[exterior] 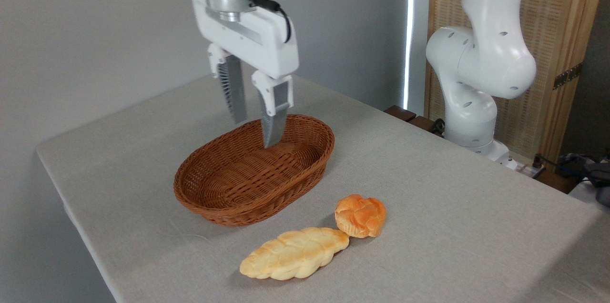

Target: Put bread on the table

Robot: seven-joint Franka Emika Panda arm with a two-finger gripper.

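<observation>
The bread point(360, 215), a small round orange-golden knotted bun, lies on the grey cloth of the table point(452, 198), just in front of the basket's right end. It touches the tip of a long pale braided loaf point(294, 252). My gripper point(254, 133) hangs over the back rim of the wicker basket point(228, 196), well apart from the bun. Its two fingers stand spread with nothing between them.
The brown oval basket holds nothing that I can see. The arm's white base point(476, 103) stands at the table's back right edge, with cables beyond it. Bare cloth stretches to the right and front right of the two breads.
</observation>
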